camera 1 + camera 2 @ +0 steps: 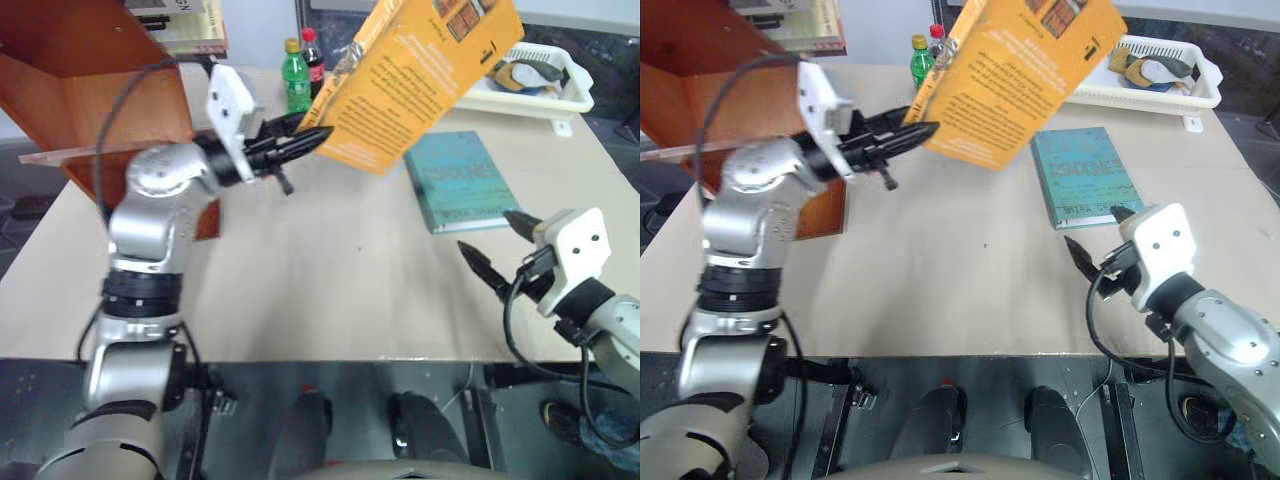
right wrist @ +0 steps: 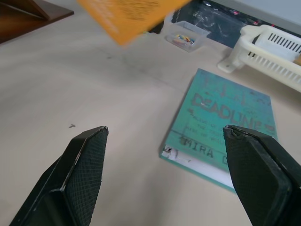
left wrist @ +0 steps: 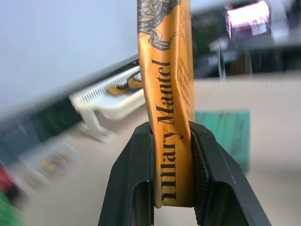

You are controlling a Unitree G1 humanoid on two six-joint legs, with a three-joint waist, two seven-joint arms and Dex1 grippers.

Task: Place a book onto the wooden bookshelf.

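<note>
The orange-yellow book (image 1: 415, 75) hangs tilted in the air above the table, back cover toward me. My left gripper (image 1: 318, 138) is shut on its lower corner; in the left wrist view its black fingers (image 3: 136, 188) clamp the spine of the book (image 3: 170, 117). The wooden bookshelf (image 1: 95, 85) stands at the far left of the table, beside and behind my left arm. My right gripper (image 1: 492, 245) hovers open and empty over the table's near right, close to the teal book.
A teal book (image 1: 463, 180) lies flat on the beige table (image 1: 320, 290) at right centre. A white basket (image 1: 535, 85) sits at the far right. Two bottles (image 1: 298, 72) stand at the back. Pale books (image 1: 185, 25) rest on top of the shelf unit.
</note>
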